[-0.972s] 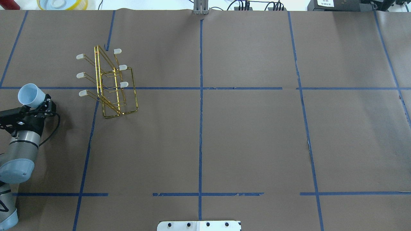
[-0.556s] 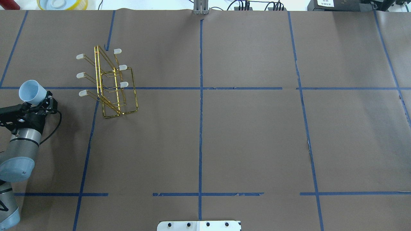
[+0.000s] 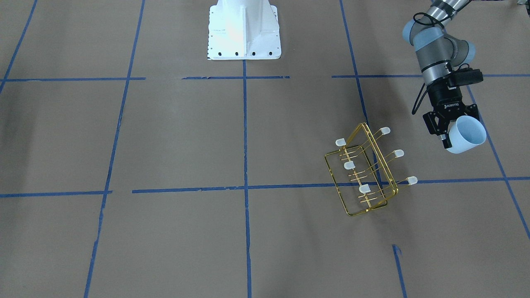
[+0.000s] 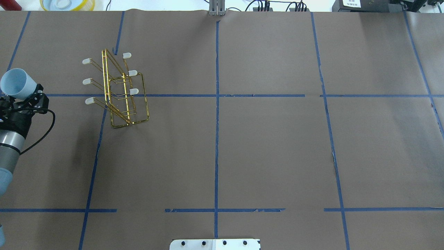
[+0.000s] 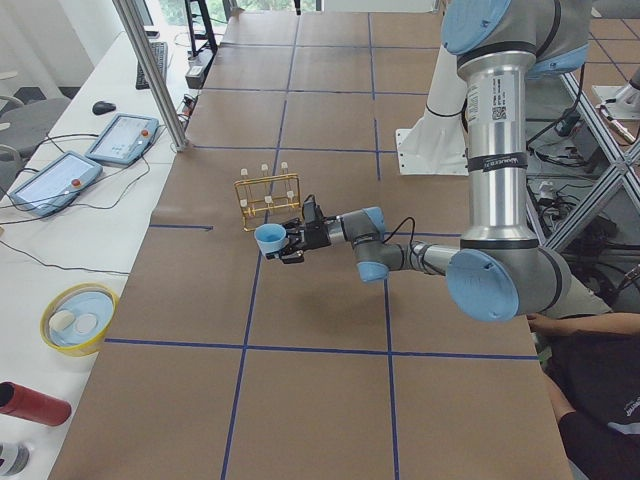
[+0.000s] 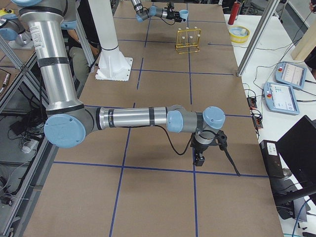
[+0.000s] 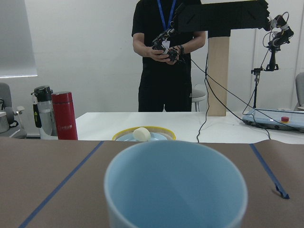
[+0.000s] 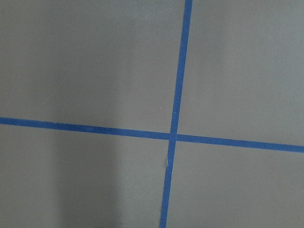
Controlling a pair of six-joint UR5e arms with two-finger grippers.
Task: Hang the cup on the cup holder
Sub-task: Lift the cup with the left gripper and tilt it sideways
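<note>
My left gripper (image 4: 25, 98) is shut on the cup (image 4: 16, 84), a small pale blue tumbler, and holds it tilted above the table's left edge, mouth facing away from me. The cup fills the bottom of the left wrist view (image 7: 175, 186) and shows in the front view (image 3: 467, 135). The cup holder (image 4: 119, 91), a gold wire rack with whitish-capped prongs, stands to the cup's right, apart from it (image 3: 366, 174). My right gripper (image 6: 199, 159) shows only in the exterior right view, low over the paper; I cannot tell if it is open.
Brown paper with a blue tape grid covers the table (image 4: 263, 146). A yellow-rimmed bowl (image 7: 143, 135), a red bottle (image 7: 64, 116) and a standing person (image 7: 166, 61) are beyond the far edge. The robot base (image 3: 244, 29) is at the near middle.
My left gripper has lifted the cup higher above the table. The rack has not moved.
</note>
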